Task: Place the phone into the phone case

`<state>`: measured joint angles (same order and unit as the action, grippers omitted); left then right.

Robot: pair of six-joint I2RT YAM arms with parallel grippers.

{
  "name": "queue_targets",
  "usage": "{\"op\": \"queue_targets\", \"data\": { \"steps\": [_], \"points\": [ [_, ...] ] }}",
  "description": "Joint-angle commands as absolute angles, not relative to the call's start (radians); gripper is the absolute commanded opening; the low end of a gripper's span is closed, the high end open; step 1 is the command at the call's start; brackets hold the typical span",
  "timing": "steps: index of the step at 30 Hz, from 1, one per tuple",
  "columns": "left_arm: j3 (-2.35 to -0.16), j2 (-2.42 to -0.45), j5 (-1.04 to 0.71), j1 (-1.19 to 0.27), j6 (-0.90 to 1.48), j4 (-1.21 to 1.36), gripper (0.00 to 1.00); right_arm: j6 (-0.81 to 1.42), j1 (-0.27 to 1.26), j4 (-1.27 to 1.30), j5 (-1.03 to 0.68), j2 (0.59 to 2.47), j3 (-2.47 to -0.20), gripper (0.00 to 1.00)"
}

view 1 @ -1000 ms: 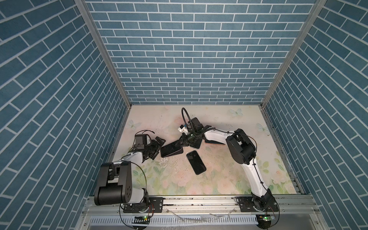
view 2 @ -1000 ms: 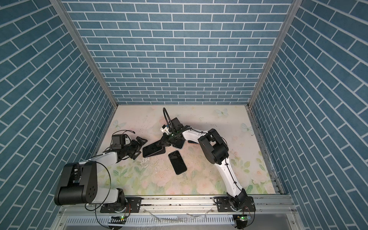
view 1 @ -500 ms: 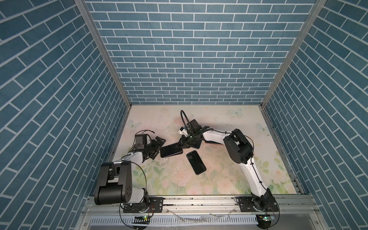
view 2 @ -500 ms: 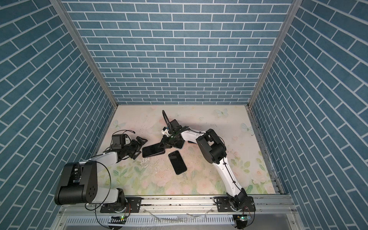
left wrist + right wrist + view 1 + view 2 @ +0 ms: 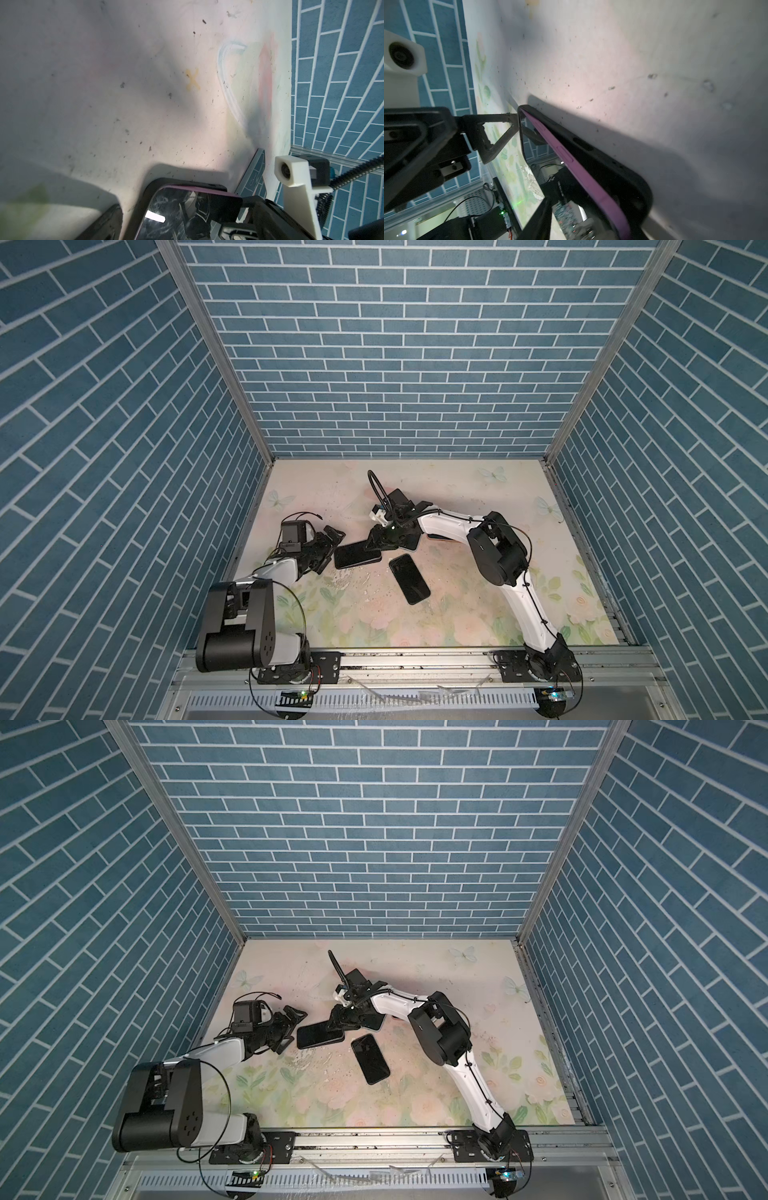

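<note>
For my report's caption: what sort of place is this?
Probably a robot data-collection booth, not a home: blue brick-print wall panels box in a floral-print tabletop, and two white-and-black arms are bolted to an aluminium rail.

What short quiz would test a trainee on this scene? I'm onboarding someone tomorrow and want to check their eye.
1. True or false: the left gripper is shut on the phone case.
2. The phone lying in the phone case has an edge of which colour? A green, B purple, C white.
3. Which gripper is at the end of the phone case nearer the loose dark phone?
Key: 1 false, it stands open at the far end of the phone case; 2 B; 3 the right gripper.
</note>
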<state>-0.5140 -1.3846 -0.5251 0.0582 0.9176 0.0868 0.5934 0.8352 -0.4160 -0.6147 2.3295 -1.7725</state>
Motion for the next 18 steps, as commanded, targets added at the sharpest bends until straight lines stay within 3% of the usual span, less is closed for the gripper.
{"op": "queue_targets", "data": {
  "steps": [1,18],
  "points": [
    [-0.491,-1.35,-0.51,0.053,0.931,0.073,0.99,0.503,0.826,-0.61,-0.426,2.338,-1.779,0.53],
    [-0.47,-1.288,-0.516,0.054,0.932,0.049,0.97,0.395,0.838,-0.771,-0.261,2.286,-1.863,0.62]
  ]
}}
